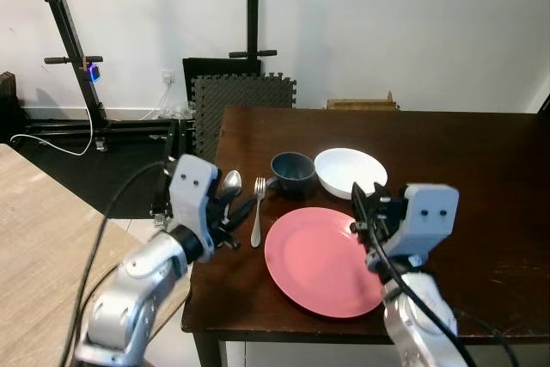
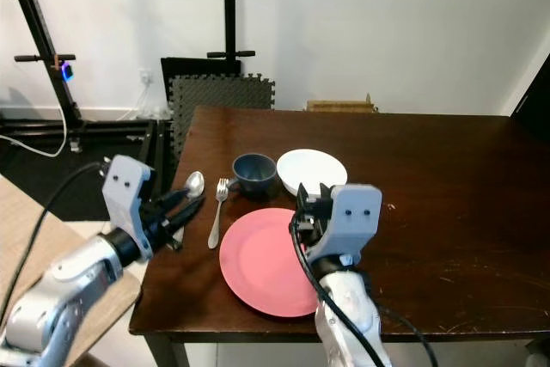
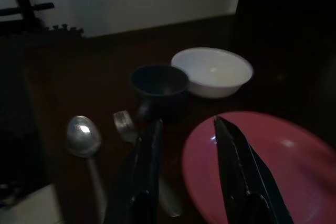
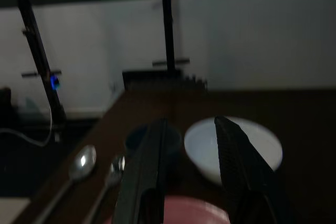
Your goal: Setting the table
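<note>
Where the dark wood bench (image 1: 481, 169) meets its near-left corner, the left gripper (image 3: 186, 124) hovers well above the surface, its 2 fingers (image 3: 149, 156) parted with nothing between them. Just beyond the fingertips lie the fork (image 1: 258, 211) and spoon (image 1: 232, 181), side by side; the blue cup (image 1: 293, 171) and white bowl (image 1: 350, 169) sit further ahead, touching or nearly so. Pink plate (image 1: 318, 259) lies under the right-hand finger. Right gripper (image 4: 189, 124) holds above the plate's far edge, fingers parted, empty, pointed at cup and bowl.
</note>
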### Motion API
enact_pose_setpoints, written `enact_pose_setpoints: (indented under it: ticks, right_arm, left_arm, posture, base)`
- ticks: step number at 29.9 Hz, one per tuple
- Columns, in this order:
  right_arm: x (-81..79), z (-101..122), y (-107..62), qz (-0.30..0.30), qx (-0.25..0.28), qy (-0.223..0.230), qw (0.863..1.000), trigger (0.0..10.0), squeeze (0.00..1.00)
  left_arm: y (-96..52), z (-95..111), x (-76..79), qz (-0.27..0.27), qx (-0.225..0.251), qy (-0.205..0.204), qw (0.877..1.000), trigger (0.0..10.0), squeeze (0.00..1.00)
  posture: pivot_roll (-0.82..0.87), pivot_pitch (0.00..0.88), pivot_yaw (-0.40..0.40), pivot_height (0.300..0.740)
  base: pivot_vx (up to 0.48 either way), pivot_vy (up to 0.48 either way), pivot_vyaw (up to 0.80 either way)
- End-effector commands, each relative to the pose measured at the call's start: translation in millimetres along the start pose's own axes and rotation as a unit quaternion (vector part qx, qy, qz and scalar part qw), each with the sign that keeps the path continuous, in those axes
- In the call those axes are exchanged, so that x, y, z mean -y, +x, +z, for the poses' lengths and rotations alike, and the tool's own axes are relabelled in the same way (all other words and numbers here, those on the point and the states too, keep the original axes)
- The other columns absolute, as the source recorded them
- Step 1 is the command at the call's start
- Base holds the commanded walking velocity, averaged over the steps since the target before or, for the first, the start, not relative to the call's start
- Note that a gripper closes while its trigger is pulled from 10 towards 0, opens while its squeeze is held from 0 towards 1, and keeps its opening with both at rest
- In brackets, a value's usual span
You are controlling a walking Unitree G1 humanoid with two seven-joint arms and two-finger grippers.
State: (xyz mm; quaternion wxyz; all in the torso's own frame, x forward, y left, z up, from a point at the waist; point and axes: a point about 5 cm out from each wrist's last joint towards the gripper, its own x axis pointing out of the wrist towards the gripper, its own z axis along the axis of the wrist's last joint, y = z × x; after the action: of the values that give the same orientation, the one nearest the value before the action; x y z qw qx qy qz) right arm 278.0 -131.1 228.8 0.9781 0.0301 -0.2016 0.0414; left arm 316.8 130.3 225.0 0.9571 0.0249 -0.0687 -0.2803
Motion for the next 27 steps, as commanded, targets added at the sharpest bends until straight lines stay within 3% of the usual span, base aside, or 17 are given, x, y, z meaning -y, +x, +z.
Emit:
enact_pose_setpoints:
  ticks: [1, 3, 4, 6, 11, 14, 15, 16, 18, 20, 24, 27]
  right_arm:
    - [-3.3, 15.9, 3.9, 0.012, 0.024, -0.004, 1.0, 10.0, 0.0]
    - [-3.7, 22.4, 5.7, 0.015, 0.036, -0.005, 0.999, 10.0, 0.0]
    - [1.3, 51.5, 13.4, 0.012, 0.087, -0.001, 0.996, 10.0, 0.0]
    - [9.9, 79.9, 19.7, 0.006, 0.138, -0.005, 0.99, 10.0, 0.0]
    - [27.6, 94.9, 27.3, -0.013, 0.164, -0.022, 0.986, 10.0, 0.0]
    - [28.6, 88.0, 27.6, -0.013, 0.151, -0.018, 0.988, 10.0, 0.0]
    - [23.0, 75.7, 24.5, -0.004, 0.129, -0.009, 0.992, 10.0, 0.0]
    - [23.0, 75.7, 24.5, -0.004, 0.129, -0.009, 0.992, 10.0, 0.0]
    - [6.4, 46.7, 12.4, 0.017, 0.072, 0.005, 0.997, 10.0, 0.0]
    - [-3.2, 30.0, 3.9, 0.026, 0.033, 0.016, 0.999, 10.0, 0.0]
    - [-6.7, 16.0, -1.9, 0.051, -0.009, -0.003, 0.999, 10.0, 0.0]
    - [4.9, -1.4, -2.1, 0.067, -0.1, 0.017, 0.993, 10.0, 0.0]
  left_arm:
    - [-2.0, 3.4, -19.6, 0.031, -0.007, 0.039, 0.999, 10.0, 0.0]
    - [-2.8, 6.5, -27.5, 0.042, -0.009, 0.062, 0.997, 10.0, 0.0]
    - [-8.1, 20.9, -51.7, 0.081, 0.006, 0.079, 0.994, 10.0, 0.0]
    - [-14.0, 37.9, -73.1, 0.115, 0.031, 0.069, 0.991, 10.0, 0.0]
    - [-16.6, 48.4, -85.8, 0.124, 0.033, 0.087, 0.988, 10.0, 0.0]
    - [-16.2, 45.8, -82.8, 0.108, 0.029, 0.081, 0.99, 10.0, 0.0]
    - [-16.4, 37.4, -72.7, 0.081, 0.021, 0.071, 0.994, 10.0, 0.0]
    - [-16.4, 37.4, -72.7, 0.081, 0.021, 0.071, 0.994, 10.0, 0.0]
    - [-15.6, 18.2, -43.7, 0.015, 0.011, 0.033, 0.999, 10.0, 0.0]
    - [-15.9, 12.1, -26.9, -0.029, 0.01, 0.018, 0.999, 10.0, 0.0]
    - [-14.5, 9.5, -20.4, -0.051, 0.002, 0.029, 0.998, 10.0, 0.0]
    - [-12.7, 7.6, -23.3, -0.049, -0.008, 0.054, 0.997, 10.0, 0.0]
  posture:
    - [-0.01, 0.0, 0.03, 0.74]
    - [-0.01, 0.0, 0.03, 0.74]
    - [-0.01, 0.0, 0.038, 0.74]
    - [-0.01, 0.0, 0.042, 0.74]
    - [0.01, 0.0, 0.032, 0.74]
    - [0.01, 0.0, 0.039, 0.74]
    - [0.0, 0.0, 0.05, 0.74]
    - [0.0, 0.0, 0.05, 0.74]
    - [0.01, 0.0, 0.048, 0.74]
    - [0.01, 0.0, 0.053, 0.74]
    - [0.01, 0.0, 0.056, 0.74]
    - [0.02, 0.0, 0.033, 0.74]
  base:
    - [0.0, 0.0, 0.0]
    - [0.0, 0.0, 0.0]
    - [0.0, 0.0, 0.0]
    - [0.0, 0.0, 0.0]
    - [0.0, 0.0, 0.0]
    - [0.0, 0.0, 0.0]
    - [0.0, 0.0, 0.0]
    - [0.0, 0.0, 0.0]
    - [0.0, 0.0, 0.0]
    - [0.0, 0.0, 0.0]
    - [0.0, 0.0, 0.0]
    - [0.0, 0.0, 0.0]
